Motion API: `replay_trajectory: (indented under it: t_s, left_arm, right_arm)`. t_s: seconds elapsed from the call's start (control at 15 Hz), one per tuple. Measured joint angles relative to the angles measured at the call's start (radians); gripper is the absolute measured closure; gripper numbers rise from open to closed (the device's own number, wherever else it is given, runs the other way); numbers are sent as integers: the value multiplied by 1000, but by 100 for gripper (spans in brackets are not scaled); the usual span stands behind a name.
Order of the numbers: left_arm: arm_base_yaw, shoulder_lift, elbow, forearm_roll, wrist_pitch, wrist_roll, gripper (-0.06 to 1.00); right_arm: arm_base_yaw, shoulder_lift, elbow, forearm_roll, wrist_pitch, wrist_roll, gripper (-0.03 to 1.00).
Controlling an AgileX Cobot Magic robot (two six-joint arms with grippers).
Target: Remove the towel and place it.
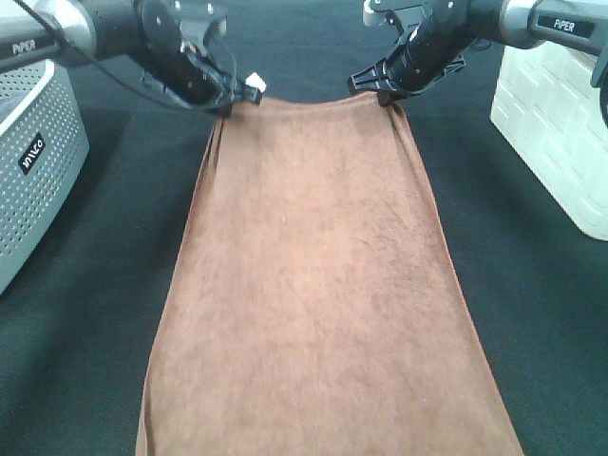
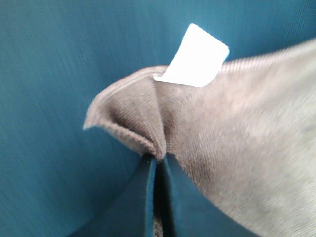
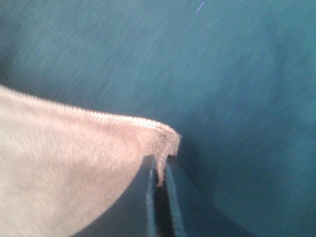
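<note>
The brown towel (image 1: 318, 275) stretches from the far middle of the dark table to the near edge of the exterior view, spread lengthwise. My left gripper (image 1: 228, 103) is shut on its far left corner, beside the small white tag (image 1: 255, 81). My right gripper (image 1: 385, 95) is shut on its far right corner. The far edge sags between the two grippers. In the left wrist view the fingers (image 2: 148, 197) pinch a folded corner of the towel (image 2: 237, 133) below the tag (image 2: 193, 57). In the right wrist view the fingers (image 3: 173, 202) pinch the hemmed corner of the towel (image 3: 59, 163).
A grey perforated basket (image 1: 28, 166) stands at the left edge of the table. A white plastic bin (image 1: 556, 123) stands at the right edge. The table has a dark cloth cover (image 1: 532, 313) on both sides of the towel.
</note>
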Motion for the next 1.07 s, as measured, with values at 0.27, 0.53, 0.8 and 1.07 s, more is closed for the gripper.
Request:
replay_trajectory:
  t_s: [0.27, 0.53, 0.8, 1.07]
  left_arm:
    - [0, 0, -32, 45, -64, 0, 94]
    - [0, 0, -32, 73, -137, 0, 94]
    - [0, 2, -32, 78, -165, 0, 94]
    - [0, 55, -33, 78, -201, 0, 94]
  right_arm:
    - [0, 0, 0, -31, -104, 0, 97]
    - [0, 0, 0, -37, -188, 0, 97]
    - [0, 2, 0, -37, -214, 0, 97]
    - [0, 66, -2, -37, -240, 0, 97]
